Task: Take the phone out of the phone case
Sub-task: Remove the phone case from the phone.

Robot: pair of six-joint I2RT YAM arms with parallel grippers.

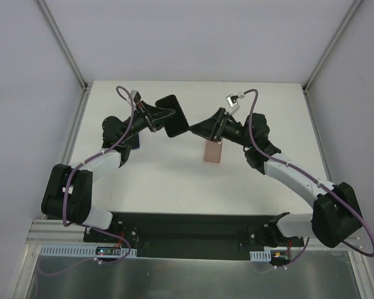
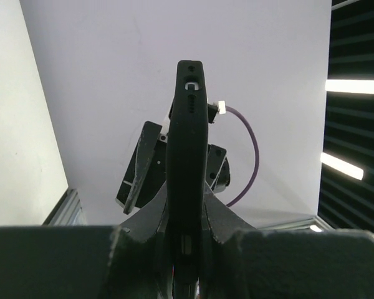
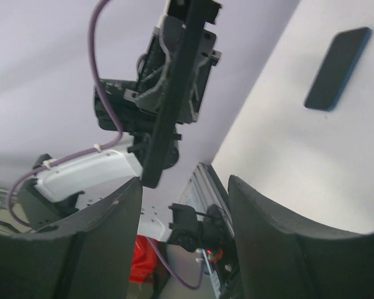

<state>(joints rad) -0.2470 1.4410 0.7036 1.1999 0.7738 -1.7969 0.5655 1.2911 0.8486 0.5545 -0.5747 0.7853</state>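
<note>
The black phone (image 1: pixel 172 116) is held up off the table, and my left gripper (image 1: pixel 158 116) is shut on its left end. In the left wrist view the phone (image 2: pixel 187 137) stands edge-on between the two closed fingers. The phone is still in its black case, and a salmon-pink slab is apart from it, face-up on the white table just under my right gripper (image 1: pixel 198 127). That gripper is open with nothing between its fingers (image 3: pixel 112 218). The right wrist view shows the phone (image 3: pixel 174 106) edge-on in the left gripper's hold. The case is in both wrist views.
A dark blue slab (image 3: pixel 336 68) lies flat on the table, and its edge (image 1: pixel 137 141) shows beside the left forearm. White walls with metal rails enclose the table (image 1: pixel 268 99) on three sides. The arm bases stand at the near edge.
</note>
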